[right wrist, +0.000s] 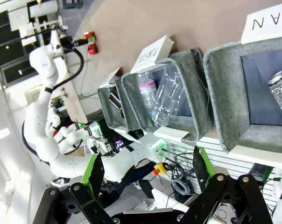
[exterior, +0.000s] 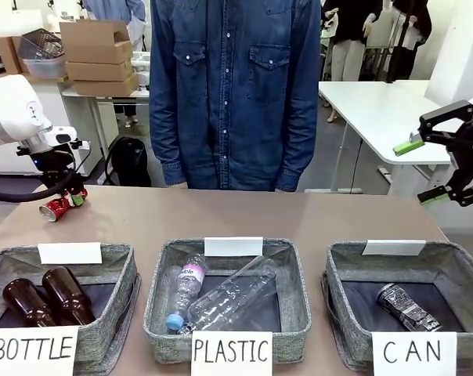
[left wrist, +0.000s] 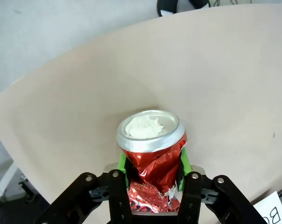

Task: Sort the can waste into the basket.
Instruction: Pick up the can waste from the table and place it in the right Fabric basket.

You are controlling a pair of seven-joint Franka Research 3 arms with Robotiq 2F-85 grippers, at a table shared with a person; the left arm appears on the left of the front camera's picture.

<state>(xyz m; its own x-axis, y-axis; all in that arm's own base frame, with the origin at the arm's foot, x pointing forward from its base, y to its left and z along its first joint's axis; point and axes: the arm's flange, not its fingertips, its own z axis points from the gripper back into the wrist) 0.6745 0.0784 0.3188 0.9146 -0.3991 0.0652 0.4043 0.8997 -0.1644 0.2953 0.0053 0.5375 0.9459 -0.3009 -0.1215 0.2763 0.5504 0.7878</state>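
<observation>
Small crushed red metal drink can [left wrist: 152, 149] sits between the left jaws. The green pads [left wrist: 123, 164] press its dented wall from both sides and the silver lid faces away from the wrist, so the left jaws are clenched on it. In the front view the same can [exterior: 58, 206] is at the far left of the brown desk [exterior: 244, 215], tilted, at or just off the surface (cannot tell which). The right jaws hang released, wide apart, grasping nothing, up by the desk's right edge. The grey woven-fabric rectangular basket signed "CAN" [exterior: 342, 274] is at the near right, well apart from the red can. On its dark bottom lies the crushed silver can with the dark black pattern [exterior: 407, 307].

Handling, as a judgement: thin empty metal, very light, already crumpled, so the wall likely gives further under squeeze and the grip may loosen. The creases give the pads some bite, though the painted skin looks slick. The stiffest part is probably the rolled rim by the lid. The present hold is on the mid-body just below that rim, which looks adequate. Not fragile, so a drop into the basket should do no harm. Main risk is the can pivoting between the pads on the long carry across the desk.
</observation>
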